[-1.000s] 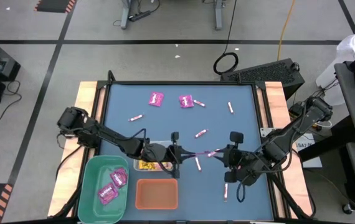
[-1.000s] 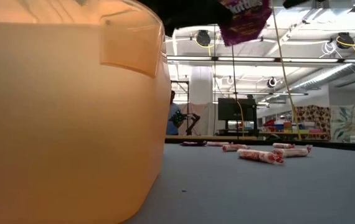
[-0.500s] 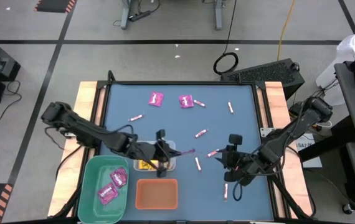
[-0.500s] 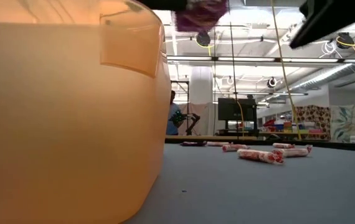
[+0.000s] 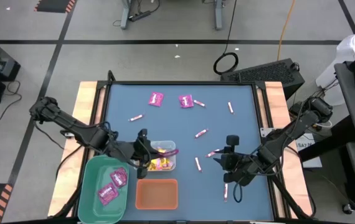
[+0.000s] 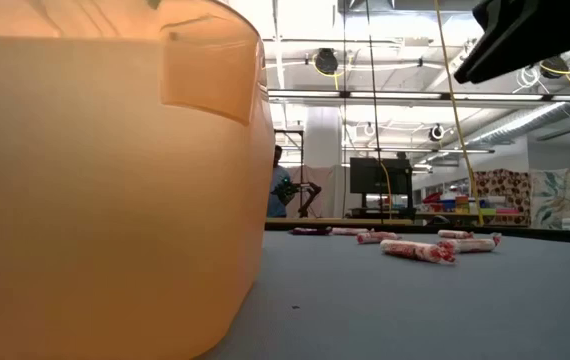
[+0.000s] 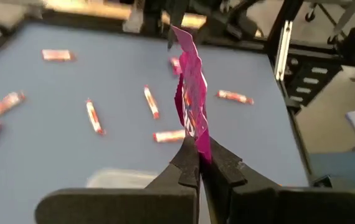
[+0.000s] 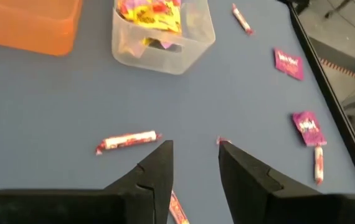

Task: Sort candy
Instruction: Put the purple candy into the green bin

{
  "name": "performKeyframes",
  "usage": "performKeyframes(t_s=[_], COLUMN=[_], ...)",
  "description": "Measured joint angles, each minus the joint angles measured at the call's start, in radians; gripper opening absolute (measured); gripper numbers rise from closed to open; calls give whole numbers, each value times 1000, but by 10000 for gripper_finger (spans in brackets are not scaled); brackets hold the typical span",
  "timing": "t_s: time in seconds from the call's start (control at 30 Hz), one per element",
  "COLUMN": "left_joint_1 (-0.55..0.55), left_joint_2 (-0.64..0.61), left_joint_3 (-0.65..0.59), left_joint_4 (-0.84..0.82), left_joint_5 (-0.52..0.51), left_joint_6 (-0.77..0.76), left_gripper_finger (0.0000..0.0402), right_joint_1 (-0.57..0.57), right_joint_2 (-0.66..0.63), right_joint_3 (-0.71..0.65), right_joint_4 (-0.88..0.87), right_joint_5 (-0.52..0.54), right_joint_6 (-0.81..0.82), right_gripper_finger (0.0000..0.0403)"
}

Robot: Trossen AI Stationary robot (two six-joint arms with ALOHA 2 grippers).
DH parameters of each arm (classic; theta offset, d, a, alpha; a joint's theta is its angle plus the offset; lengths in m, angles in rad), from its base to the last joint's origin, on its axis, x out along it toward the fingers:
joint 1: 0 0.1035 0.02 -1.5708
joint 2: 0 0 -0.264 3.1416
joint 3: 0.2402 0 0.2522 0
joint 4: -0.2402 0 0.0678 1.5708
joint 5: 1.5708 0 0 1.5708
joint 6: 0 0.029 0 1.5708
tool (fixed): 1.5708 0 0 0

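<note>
The view from its wrist shows the left pincer pinching a magenta packet.

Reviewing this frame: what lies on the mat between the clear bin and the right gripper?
In the high view, pink-and-white sticks lie between the clear bin and the right gripper; the rest is bare blue mat.

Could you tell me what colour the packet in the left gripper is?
Magenta packet, clearest in the left wrist view.
</note>
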Motion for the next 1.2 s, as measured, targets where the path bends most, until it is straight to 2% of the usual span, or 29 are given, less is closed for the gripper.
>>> performKeyframes(t_s=[0.17,0.5,0.73,0.87,1.2], left_joint_1=[-2,-4,-14,-13,-13], left_joint_2=[-23,-39,-38,-39,-39], left_joint_3=[0,0,0,0,0], left_joint_4=[-58,-69,-96,-95,-95], left_joint_5=[22,-24,-30,-37,-56], left_joint_6=[-31,-16,138,327,976], left_gripper_finger=[8,8,8,8,9], right_joint_1=[0,0,0,0,0], right_joint_2=[0,0,0,0,0], right_joint_3=[0,0,0,0,0], right_joint_4=[36,38,38,38,38], right_joint_5=[1,2,2,2,2], right_joint_6=[-34,-39,-32,-32,-32], right_gripper_finger=[118,118,118,118,118])
